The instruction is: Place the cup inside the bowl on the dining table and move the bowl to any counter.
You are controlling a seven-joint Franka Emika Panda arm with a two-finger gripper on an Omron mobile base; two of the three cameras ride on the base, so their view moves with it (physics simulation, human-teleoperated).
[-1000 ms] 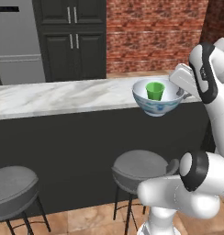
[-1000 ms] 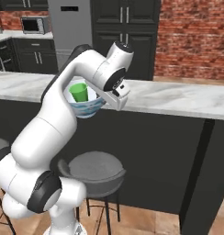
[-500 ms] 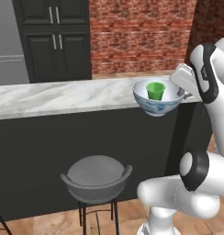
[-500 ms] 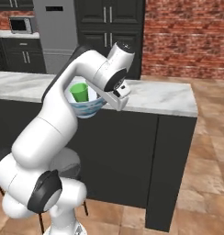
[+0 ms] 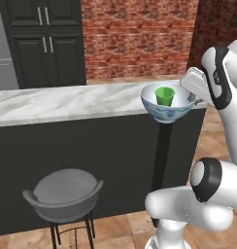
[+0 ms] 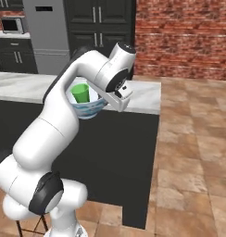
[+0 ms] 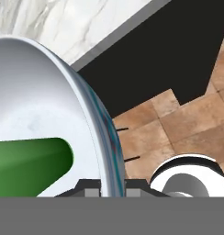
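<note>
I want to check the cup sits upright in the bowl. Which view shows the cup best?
The left base view: the cup stands whole and upright inside the bowl. In the right base view the arm crowds it, though the cup is still visible. The hand view catches just a part of the green cup inside the bowl.

One bowl (image 5: 167, 108) is counted, and one green cup (image 5: 164, 95) is seen standing inside it. One marble-topped table (image 5: 67, 102) with a black front is seen, and one grey stool (image 5: 63, 193) is counted in front of it. At the back, one grey refrigerator (image 6: 48, 39) and one microwave (image 6: 14, 25) are counted, and one brick wall (image 5: 137, 39) is seen beside the dark cabinets (image 5: 45, 41).
</note>
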